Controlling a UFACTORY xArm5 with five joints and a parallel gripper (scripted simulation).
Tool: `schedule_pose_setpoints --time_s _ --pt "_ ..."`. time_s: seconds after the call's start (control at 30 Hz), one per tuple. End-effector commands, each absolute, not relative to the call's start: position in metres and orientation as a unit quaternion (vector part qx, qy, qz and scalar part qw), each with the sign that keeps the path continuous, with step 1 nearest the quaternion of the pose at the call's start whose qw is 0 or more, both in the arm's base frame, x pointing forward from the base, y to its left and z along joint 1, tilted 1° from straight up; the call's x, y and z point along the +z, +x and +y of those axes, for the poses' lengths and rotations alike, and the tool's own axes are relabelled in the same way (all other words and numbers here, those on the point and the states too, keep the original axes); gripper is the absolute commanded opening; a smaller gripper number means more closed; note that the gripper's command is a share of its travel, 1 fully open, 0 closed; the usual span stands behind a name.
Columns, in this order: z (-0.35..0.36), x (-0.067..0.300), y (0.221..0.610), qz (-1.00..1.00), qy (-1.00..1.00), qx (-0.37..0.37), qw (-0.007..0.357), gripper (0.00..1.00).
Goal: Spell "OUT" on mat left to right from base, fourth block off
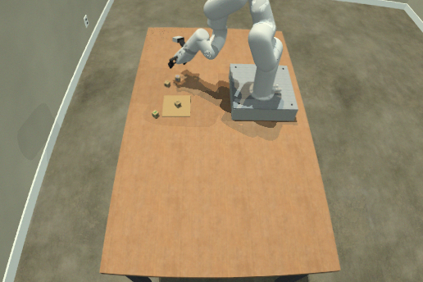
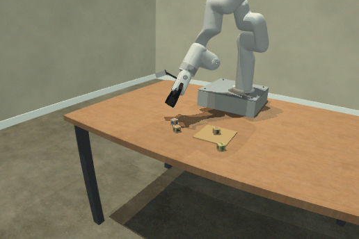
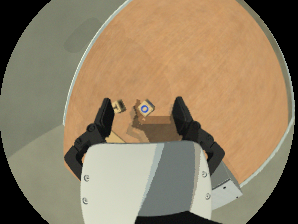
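Your end effector (image 1: 172, 62) (image 2: 172, 97) (image 3: 143, 104) is spread wide with nothing between its fingers, and it hangs tilted above the surface (image 1: 217, 177) (image 2: 296, 157) (image 3: 200, 60), well apart from the wooden mat. In your wrist view, a block with a blue ring on its top face (image 1: 177, 78) (image 2: 174, 121) (image 3: 145, 108) shows in the gap between the two black fingers, though it lies down on the surface, off the mat. Just beside it, also off the mat, you have a second block with a dark mark on top (image 1: 167, 84) (image 2: 177, 128) (image 3: 118, 106); in the wrist view that mark looks like a T, turned on its side. The mat (image 1: 170, 111) (image 2: 206, 135) (image 3: 116, 138) lies flat, and one block with dark marks (image 1: 177, 104) (image 2: 216, 130) sits on it, near the middle; you cannot tell its letter from here. The block with green marks (image 1: 155, 114) (image 2: 220, 146) is off the mat, near one of its corners, and its top letter is too small for you to read. So you have one block on the mat and three around it, with no row of three formed.
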State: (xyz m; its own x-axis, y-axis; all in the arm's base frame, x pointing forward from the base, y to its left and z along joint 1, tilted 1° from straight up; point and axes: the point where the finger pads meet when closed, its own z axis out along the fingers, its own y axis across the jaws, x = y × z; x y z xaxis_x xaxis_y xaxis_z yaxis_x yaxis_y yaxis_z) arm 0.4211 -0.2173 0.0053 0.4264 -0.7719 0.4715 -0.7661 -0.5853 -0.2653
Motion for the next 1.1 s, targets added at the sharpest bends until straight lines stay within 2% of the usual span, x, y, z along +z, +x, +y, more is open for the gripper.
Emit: schedule_pose_setpoints --time_s 0.0,0.53,1.07 --pt "-0.218 0.005 0.429 0.505 -0.829 -0.241 0.019 1.00" --pt "-0.212 0.016 0.434 0.617 -0.774 -0.140 0.031 1.00" --pt "-0.198 0.049 0.425 0.724 -0.689 -0.033 0.013 1.00"
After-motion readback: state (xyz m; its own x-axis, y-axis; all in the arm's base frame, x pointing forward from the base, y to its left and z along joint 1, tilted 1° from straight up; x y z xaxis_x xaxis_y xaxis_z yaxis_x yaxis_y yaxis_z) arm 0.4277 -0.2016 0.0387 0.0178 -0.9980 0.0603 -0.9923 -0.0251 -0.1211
